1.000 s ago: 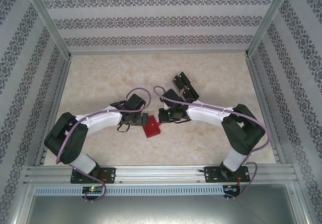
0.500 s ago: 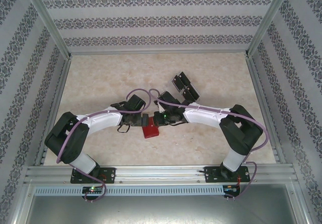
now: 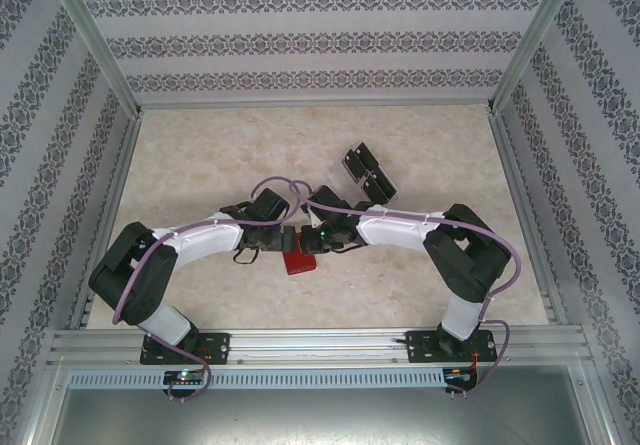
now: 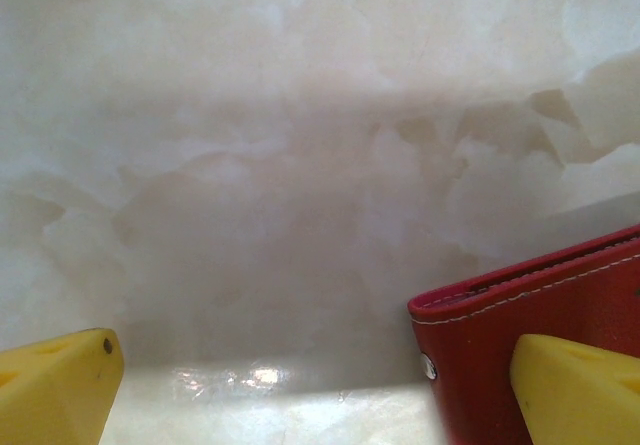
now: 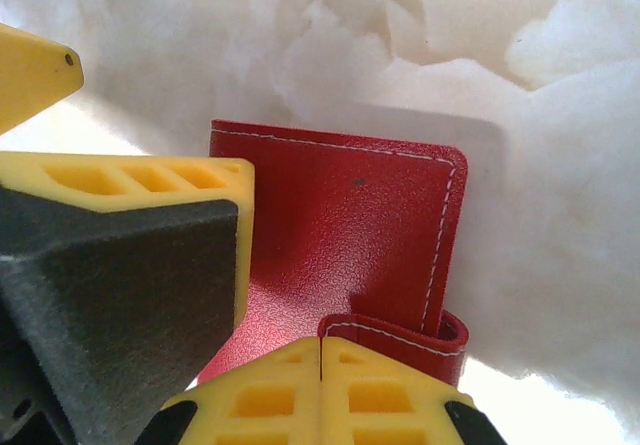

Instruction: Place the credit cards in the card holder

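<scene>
The card holder point(image 3: 298, 262) is a closed dark-red wallet lying mid-table between both arms. In the right wrist view the card holder point(image 5: 350, 225) shows white stitching, and its snap tab point(image 5: 400, 340) curls up just beyond my right gripper point(image 5: 322, 365), whose fingers are shut tight together with nothing seen between them. My left gripper point(image 4: 320, 395) is open, with one yellow fingertip point(image 4: 580, 390) over the card holder's corner point(image 4: 500, 325) and the other on bare table. The credit cards point(image 3: 367, 173) lie as a black cluster further back, right of centre.
Both grippers, left point(image 3: 284, 237) and right point(image 3: 308, 242), meet close together over the wallet, and the left one's finger point(image 5: 120, 255) crowds the right wrist view. Aluminium frame rails point(image 3: 300, 340) and patterned walls border the marble-look table point(image 3: 200, 155).
My right arm has swung left, bringing its shut gripper from beside the wallet to over it. The wallet has shifted slightly. The left arm has stayed still and open.
</scene>
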`<state>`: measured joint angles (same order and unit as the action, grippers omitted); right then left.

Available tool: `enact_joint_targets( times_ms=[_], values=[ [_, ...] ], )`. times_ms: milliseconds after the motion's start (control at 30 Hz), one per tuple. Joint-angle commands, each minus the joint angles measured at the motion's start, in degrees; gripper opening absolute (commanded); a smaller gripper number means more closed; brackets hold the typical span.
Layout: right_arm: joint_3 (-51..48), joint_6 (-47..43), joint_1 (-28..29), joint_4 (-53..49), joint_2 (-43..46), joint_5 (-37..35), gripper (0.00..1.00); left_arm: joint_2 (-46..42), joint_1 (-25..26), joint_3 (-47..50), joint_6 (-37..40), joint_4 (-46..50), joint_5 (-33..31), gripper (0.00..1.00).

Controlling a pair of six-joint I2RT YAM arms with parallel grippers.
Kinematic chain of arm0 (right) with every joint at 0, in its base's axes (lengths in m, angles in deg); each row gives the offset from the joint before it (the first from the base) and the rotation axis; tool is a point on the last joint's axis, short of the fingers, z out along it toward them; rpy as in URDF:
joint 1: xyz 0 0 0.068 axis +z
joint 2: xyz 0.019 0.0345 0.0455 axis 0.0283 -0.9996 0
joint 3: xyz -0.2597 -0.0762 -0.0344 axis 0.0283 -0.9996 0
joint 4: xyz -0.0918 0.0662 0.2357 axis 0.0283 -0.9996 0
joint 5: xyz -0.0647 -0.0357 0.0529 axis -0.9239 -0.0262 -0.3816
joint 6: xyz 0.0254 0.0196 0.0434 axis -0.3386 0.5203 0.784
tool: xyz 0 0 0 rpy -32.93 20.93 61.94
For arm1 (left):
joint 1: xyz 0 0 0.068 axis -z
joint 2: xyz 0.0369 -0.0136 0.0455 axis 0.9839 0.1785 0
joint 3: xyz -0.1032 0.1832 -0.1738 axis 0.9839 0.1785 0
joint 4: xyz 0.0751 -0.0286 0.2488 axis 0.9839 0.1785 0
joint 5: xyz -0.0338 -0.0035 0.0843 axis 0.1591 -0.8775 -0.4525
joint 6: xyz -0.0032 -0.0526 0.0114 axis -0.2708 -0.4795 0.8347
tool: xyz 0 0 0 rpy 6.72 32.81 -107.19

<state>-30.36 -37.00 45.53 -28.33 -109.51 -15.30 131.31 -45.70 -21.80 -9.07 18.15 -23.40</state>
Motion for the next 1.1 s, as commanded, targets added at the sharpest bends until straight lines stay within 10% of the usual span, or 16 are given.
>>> enact_joint_targets(
  times_ms=[0, 1067],
  values=[
    [1.42, 0.79, 0.48, 0.33, -1.49, 0.72, 0.0, 0.84, -0.53, 1.05, -0.89, -0.16, 0.37, 1.0],
    [0.06, 1.67, 2.85, -4.52, -7.62, -1.27, 0.0, 1.02, -0.53, 1.3, -1.28, -0.62, 1.2, 1.0]
  ],
)
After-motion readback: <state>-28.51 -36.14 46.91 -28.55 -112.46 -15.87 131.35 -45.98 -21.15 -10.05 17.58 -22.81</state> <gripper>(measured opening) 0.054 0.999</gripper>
